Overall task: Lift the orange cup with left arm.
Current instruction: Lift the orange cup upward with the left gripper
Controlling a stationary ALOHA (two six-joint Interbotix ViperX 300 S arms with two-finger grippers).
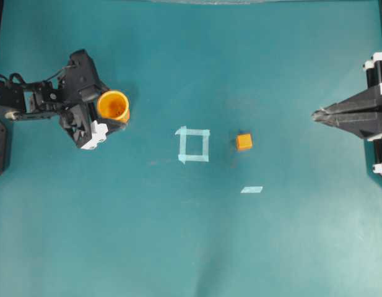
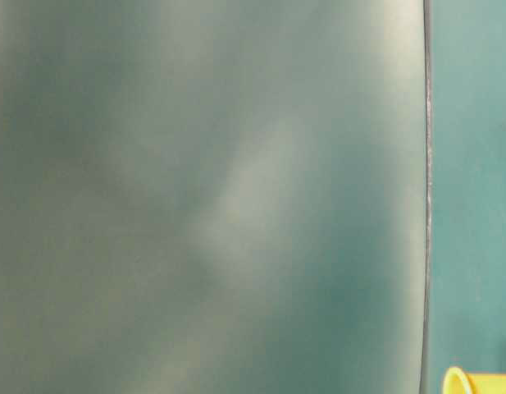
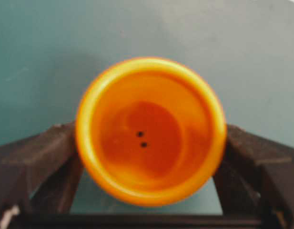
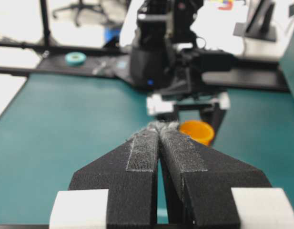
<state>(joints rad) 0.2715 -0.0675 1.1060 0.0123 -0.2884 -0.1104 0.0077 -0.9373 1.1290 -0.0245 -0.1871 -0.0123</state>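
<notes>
Spread wide, the jaws of the left gripper [image 3: 147, 195] stand on either side of the orange cup [image 3: 150, 130], one dark finger [image 3: 37, 162] to each flank; the wrist view shows the cup's rim filling the gap between them, though whether the pads already touch its wall cannot be told. From overhead the cup [image 1: 113, 106] stands upright on the teal desk [image 1: 191, 247], with the left gripper [image 1: 107, 124] wrapped round it. Well away from the cup, toward the middle of the desk, lies a square outlined in pale tape [image 1: 193, 145]; past that square sits a small orange cube [image 1: 244, 142], and a loose strip of tape [image 1: 252, 189] lies a little nearer the camera's lower edge. Farthest from the cup, the right gripper [image 4: 158, 131] rests with its jaws pressed together, pointing back across the desk. By my reading the approach is done: closing on the cup and raising it remain.
</notes>
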